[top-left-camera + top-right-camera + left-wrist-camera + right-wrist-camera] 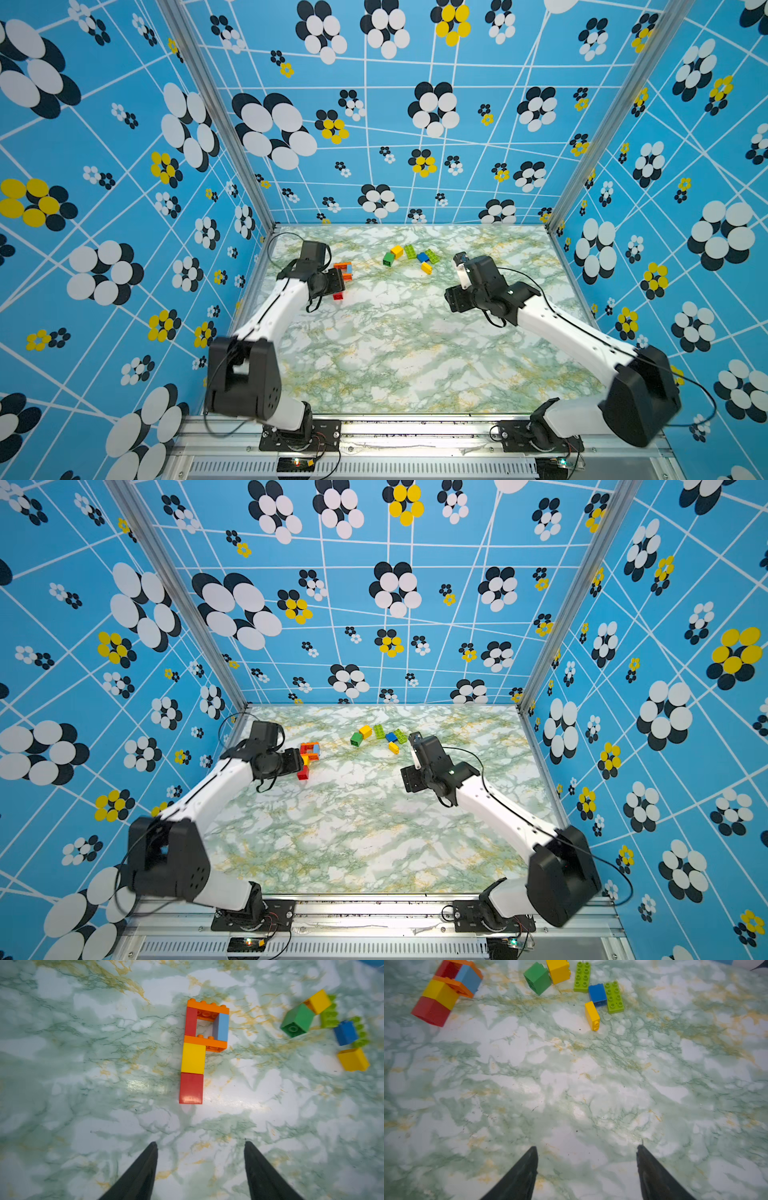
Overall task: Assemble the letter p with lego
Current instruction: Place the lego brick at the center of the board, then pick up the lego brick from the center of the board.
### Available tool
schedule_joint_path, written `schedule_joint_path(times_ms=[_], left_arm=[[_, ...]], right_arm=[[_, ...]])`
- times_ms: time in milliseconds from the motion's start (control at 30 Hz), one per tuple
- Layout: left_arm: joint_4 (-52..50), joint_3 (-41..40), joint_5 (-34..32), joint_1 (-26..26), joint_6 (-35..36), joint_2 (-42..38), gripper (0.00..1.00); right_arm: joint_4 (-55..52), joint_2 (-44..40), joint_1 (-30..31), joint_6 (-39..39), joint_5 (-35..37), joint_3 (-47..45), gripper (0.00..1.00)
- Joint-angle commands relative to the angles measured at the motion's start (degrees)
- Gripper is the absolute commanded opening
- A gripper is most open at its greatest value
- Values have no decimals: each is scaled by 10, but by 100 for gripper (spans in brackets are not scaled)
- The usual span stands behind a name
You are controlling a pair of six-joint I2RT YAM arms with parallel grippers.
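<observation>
In both top views the marble-patterned table (395, 353) carries two lego groups toward its far edge. The assembled P (343, 276) lies at about ten o'clock from the table's middle, partly hidden under the left arm's wrist (328, 282); its red bottom brick (303, 773) pokes out nearest the camera. The loose bricks (379, 737) sit at about twelve o'clock, just beside the right arm's wrist (478, 282).

In the left wrist view the P lies flat and whole: an orange top bar (207, 1006), a red brick (191, 1021) and a light blue brick (222, 1027) as the bowl's sides, an orange middle bar (215, 1043), then a yellow brick (193, 1058) and a red one (191, 1087) as the stem. The left gripper (200, 1144) hangs apart from it, jaws spread and empty.

In the right wrist view the spare green brick (537, 977), yellow brick (558, 970), two lime plates (582, 976), blue brick (597, 994) and small yellow brick (592, 1015) lie clustered. The right gripper (587, 1148) is well apart from them, jaws spread, holding nothing.
</observation>
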Motion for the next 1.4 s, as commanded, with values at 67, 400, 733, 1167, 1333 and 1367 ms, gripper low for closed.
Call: schedule_joint_path(times_ms=[67,400,733,1167,1333,1367], left_arm=[[190,-145,-5,0,-55,-115,70],[299,-320,-53,11,-31,-267,76],[403,-409,-46,19,-20,-312,78],[452,-432,-27,19,-25,-314,80],[450,-433,-31,19,-26,-318,80],[450,-433,-31,19,-25,-318,80]], right_arm=[[36,140,-40,-3,-19,111,75],[-87,395,-99,-119,-100,396,69],[-178,544,-107,-181,-96,583,60],[-322,681,-107,-168,-86,808,56],[-327,697,-107,-160,-92,828,54],[-327,699,-107,-158,-92,830,53]])
